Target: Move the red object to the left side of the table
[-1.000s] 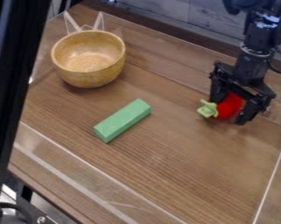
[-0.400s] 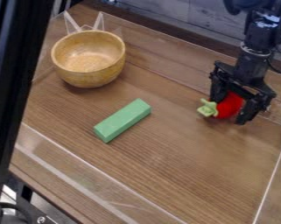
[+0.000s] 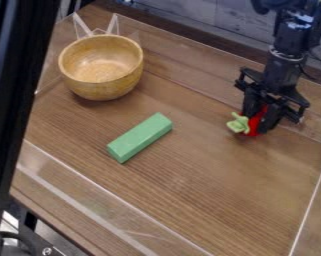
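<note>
One tool (image 3: 268, 116) pointing down, clamped on red object (image 3: 256, 122) (green leaves poking left), on table (image 3: 190, 170).

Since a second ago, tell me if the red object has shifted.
No. The red object sits at the same spot right of the green block; only the tool has closed on it.

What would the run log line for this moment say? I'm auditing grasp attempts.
phase: grasp | gripper: shut on red object | object: on table, right side | bowl, green block: untouched
</note>
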Controlling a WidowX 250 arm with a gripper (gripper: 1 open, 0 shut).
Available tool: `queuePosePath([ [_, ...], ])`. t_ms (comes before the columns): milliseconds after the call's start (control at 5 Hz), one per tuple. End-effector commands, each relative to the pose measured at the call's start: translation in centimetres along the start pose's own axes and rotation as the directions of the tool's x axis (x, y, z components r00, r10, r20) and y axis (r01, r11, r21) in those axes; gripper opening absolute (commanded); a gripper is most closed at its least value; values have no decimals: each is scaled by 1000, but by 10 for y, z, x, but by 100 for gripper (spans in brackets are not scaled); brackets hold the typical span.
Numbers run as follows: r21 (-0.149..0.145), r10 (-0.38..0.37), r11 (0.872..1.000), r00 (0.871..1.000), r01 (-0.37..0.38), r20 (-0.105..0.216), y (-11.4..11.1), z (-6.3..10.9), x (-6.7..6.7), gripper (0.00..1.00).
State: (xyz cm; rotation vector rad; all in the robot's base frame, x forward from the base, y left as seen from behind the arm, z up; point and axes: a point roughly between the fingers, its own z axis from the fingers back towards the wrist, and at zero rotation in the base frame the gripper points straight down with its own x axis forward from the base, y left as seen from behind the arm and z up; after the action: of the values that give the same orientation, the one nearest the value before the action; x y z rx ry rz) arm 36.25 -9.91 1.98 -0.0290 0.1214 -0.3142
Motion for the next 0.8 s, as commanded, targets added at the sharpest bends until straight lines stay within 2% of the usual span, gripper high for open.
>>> queuePosePath([
  [0,-21,-21,1000,999,22,36,-4,10,-2,0],
  [200,-23,-25,999,997,27,69,-3,28,-9,0],
  [400,-15,-16,1000,993,18,114,1,54,-18,0],
  [600,3,11,1000,986,-11,169,9,87,-41,0],
])
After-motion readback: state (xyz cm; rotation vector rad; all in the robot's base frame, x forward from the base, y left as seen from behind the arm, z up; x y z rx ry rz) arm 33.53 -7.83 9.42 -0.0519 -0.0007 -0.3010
